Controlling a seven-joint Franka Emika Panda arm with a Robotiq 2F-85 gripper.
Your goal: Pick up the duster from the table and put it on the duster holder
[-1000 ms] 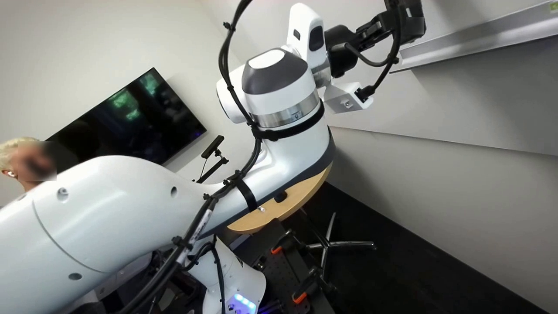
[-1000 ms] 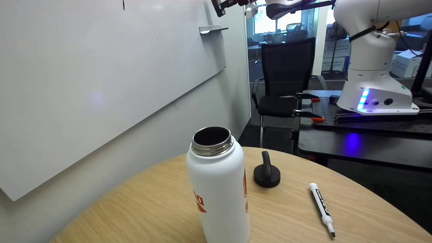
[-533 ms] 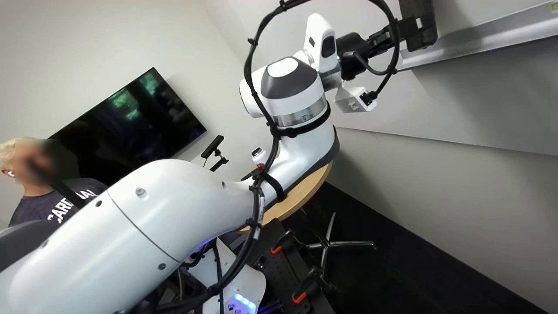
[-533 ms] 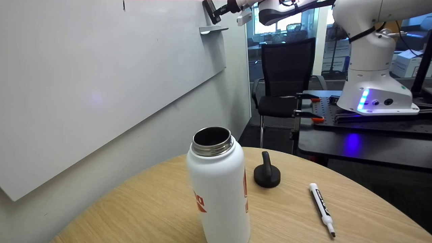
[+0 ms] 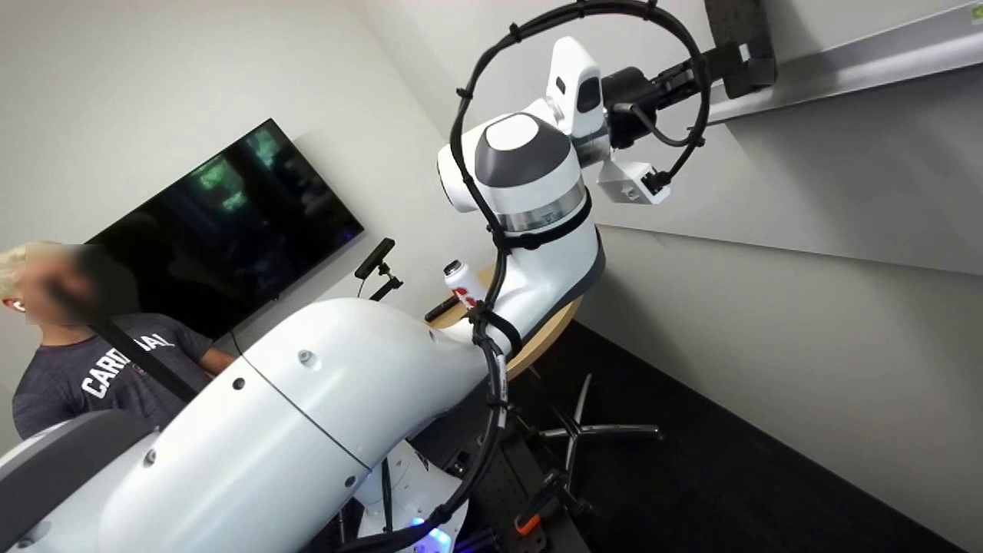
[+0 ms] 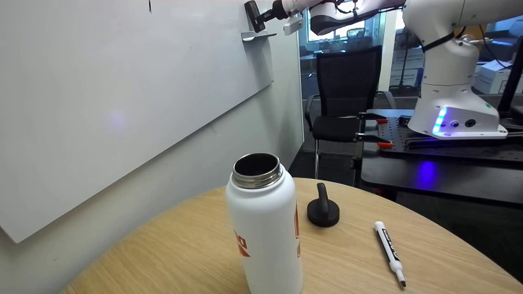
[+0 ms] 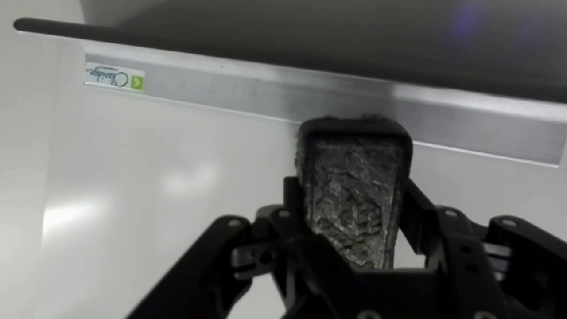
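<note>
Duster (image 7: 354, 181) lowered nearer duster holder (image 7: 199, 86) | gripper (image 7: 353, 201) clamped on its sides | end protruding

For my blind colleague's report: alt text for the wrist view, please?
A robot's hand clamps a black duster by its sides before a white board. One end of the duster overlaps a long grey ledge in the picture; whether they touch is unclear.

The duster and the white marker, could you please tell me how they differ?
The duster is a chunky black block; the white marker is slim and rod-shaped. The duster is held tilted in the end effector; the white marker lies on the table. Both are longer than wide.
</note>
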